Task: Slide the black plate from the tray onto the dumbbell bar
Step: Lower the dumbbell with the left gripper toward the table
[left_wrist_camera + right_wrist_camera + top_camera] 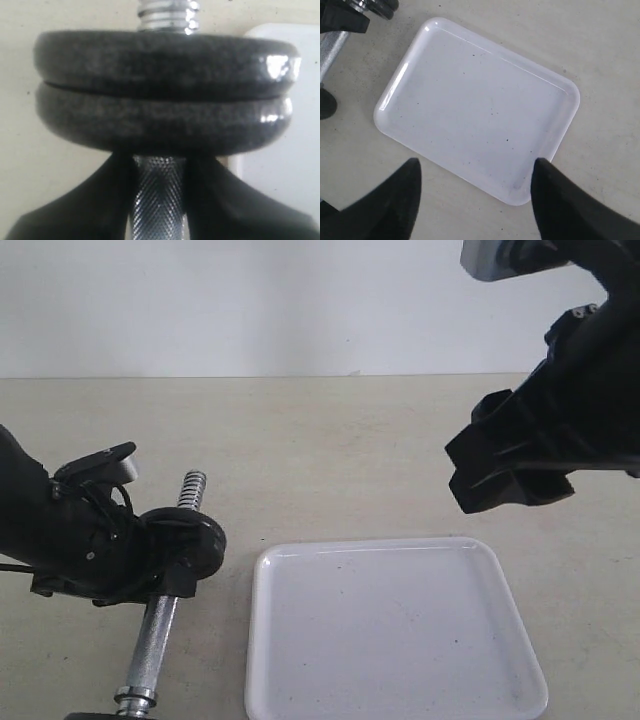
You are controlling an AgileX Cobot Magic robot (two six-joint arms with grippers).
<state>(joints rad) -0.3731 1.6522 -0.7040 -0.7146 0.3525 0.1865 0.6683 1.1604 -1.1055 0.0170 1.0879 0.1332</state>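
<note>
Plate (165, 60) sits on the bar (155, 635), at ten o'clock from the tray (400, 640) — our left gripper (160, 192) clamps the bar, while our right gripper (477, 167) hangs above the tray, jaws wide.

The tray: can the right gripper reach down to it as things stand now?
Probably yes. The right gripper hangs in the air, pointed at the tray, jaws apart, and nothing stands between the two.

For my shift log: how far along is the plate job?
Done: the tray is empty, and two black plates sit on the dumbbell bar. In hand: left fingers clamp the bar; right fingers hover open and empty near the tray. Left: seemingly only letting go.
</note>
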